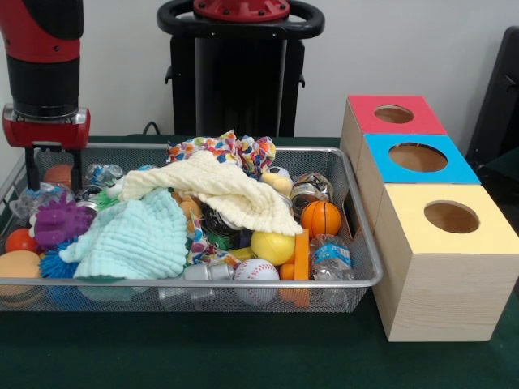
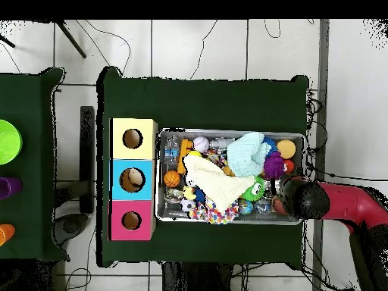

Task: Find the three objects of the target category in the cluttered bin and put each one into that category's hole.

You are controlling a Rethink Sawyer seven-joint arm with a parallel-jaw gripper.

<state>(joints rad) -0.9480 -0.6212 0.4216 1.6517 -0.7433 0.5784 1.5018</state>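
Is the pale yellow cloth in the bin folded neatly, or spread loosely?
Spread loosely. The pale yellow cloth lies rumpled and draped over the toys in the wire bin, partly covering them.

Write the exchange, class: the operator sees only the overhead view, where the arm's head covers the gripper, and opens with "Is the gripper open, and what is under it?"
Observer: Open. The gripper has its fingers apart, reaching down inside the bin.
Operator: What lies between them?
Observer: An orange rounded thing shows between the fingers; I cannot tell whether they touch it.
Operator: Does the cream cloth lie flat?
Observer: No. The cream cloth is heaped above the bin's rim, draped over the toys.
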